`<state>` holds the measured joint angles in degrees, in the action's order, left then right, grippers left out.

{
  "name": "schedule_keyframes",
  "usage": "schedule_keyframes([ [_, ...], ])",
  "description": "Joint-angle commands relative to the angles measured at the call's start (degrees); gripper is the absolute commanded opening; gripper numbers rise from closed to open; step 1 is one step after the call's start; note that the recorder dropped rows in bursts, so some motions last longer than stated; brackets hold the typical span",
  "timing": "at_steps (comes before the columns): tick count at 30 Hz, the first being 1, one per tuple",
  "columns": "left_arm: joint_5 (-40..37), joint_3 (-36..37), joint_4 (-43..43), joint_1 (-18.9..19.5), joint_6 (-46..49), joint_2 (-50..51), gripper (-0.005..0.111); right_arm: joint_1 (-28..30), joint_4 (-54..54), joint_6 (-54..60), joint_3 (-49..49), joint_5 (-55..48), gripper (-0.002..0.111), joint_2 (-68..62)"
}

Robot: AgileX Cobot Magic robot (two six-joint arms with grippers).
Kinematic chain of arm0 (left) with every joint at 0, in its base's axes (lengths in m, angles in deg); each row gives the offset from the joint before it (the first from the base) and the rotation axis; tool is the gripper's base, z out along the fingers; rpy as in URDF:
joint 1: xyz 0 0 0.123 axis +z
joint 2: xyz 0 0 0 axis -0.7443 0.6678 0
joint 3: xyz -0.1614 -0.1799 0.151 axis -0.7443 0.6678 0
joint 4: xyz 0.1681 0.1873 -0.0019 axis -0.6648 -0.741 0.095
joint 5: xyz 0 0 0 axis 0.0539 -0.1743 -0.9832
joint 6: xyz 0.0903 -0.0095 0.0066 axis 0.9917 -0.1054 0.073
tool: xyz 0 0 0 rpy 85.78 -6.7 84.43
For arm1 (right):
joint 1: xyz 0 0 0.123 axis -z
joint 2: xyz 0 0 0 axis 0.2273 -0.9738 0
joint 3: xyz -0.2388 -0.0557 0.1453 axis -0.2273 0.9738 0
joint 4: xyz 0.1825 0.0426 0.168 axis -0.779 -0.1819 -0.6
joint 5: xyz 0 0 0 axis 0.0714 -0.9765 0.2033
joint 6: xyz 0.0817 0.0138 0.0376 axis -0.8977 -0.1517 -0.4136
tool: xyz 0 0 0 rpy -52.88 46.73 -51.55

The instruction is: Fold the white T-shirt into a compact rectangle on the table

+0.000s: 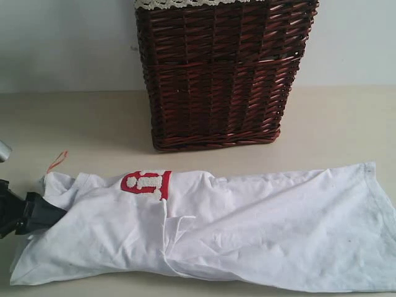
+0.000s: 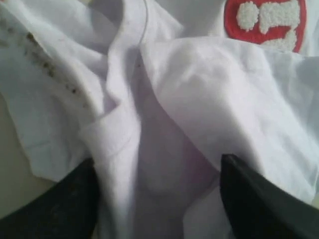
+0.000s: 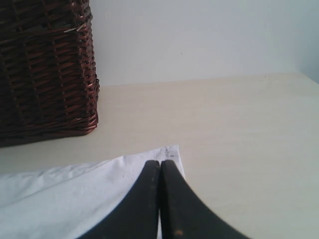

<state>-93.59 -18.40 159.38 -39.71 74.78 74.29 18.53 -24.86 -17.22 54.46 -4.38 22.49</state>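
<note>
One pale beige tabletop (image 1: 80,124) fills the scene, a grey-blue wall (image 1: 62,43) behind it. White T-shirt (image 1: 247,223) lies along the near edge of the tabletop, wrinkled and folded lengthwise into a long band; collar end to the left, hem end to the right. Dark wicker basket (image 1: 216,80) stands behind the shirt at centre, apart from it, with white lace trim (image 1: 185,4) on its rim. Left tool (image 2: 157,199) sits at the collar end, fingers (image 2: 55,204) spread wide apart; rumpled cloth lies in the gap, not pinched. Right tool (image 3: 160,169), seen only in its wrist view, has fingers pressed together over the shirt's hem corner; no cloth seen between them. Red patch with fuzzy white letters (image 1: 146,182) faces up near the collar end. Small orange tag loop (image 1: 57,161) pokes out onto the tabletop beside the collar.
</note>
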Motion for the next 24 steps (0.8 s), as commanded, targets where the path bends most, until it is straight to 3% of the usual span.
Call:
schedule_keyframes([
  [1,0.0,1.2,2.1,0.1,2.5,1.6,0.059,0.0,0.0,0.2,0.3,0.6,0.0,0.4],
  [5,0.1,1.5,2.9,0.1,3.5,3.2,0.043,0.0,0.0,0.2,0.3,0.6,0.0,0.4],
  [11,3.1,1.5,4.8,0.1,3.5,3.0,0.001,0.0,0.0,0.2,0.3,0.6,0.0,0.4],
  [24,3.3,1.5,4.9,0.1,4.9,1.0,0.0,0.0,0.0,0.2,0.3,0.6,0.0,0.4],
])
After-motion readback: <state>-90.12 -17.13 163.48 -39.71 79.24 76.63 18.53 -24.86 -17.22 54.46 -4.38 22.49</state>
